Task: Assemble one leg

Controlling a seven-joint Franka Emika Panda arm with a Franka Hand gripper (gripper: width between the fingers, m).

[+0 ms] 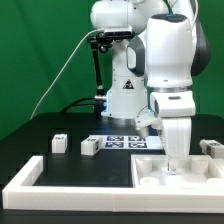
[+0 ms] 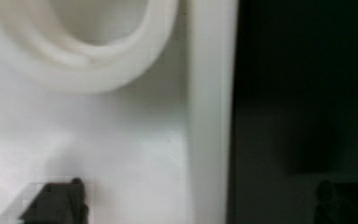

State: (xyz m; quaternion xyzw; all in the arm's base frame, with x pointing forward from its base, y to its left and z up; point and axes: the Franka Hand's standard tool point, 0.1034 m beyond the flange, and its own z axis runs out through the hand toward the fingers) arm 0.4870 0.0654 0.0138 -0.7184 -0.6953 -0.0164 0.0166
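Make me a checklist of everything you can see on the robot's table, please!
Surface: black table, flat and dark.
Job's things: three loose white blocks with tags. The first leg and second leg are on the exterior view's left, and what looks like a third leg is on its right.
Clutter: white panel with raised edges, border frame and marker board.
Grippers: the gripper is down at the panel with its jaws wide apart, holding nothing.
Cables: a pale cable runs up to a black post behind the table.
Surroundings: green backdrop.
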